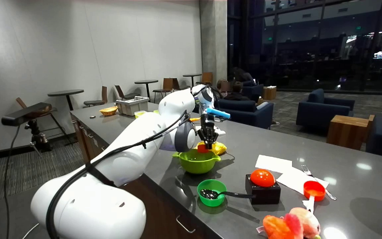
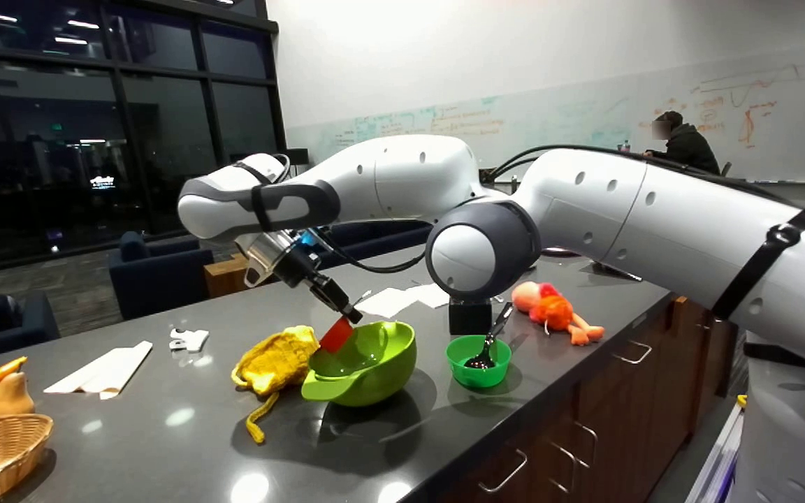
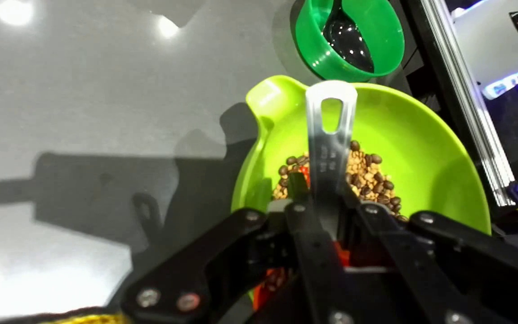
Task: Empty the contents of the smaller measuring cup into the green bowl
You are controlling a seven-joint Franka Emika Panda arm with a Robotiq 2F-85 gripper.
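In an exterior view: hand (image 1: 208,144) low over bowl (image 1: 197,166), cup (image 1: 203,148) beneath it; in an exterior view: cup tilted near yellow toy (image 2: 277,360), contact with bowl unclear; shift inward before tipping further; wrist view: hand closed on cup's handle (image 3: 328,155); beans (image 3: 371,180) in bowl, some in cup too, so likely part-emptied; roll slowly, thin handle may twist; finish with 2 light shakes.

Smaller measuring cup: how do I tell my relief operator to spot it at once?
On the gray counter, find the wide lime-green bowl. At its rim, the gripper holds the smaller red measuring cup by its silvery handle. Unlike the red cup beside the fork, it is off the counter.
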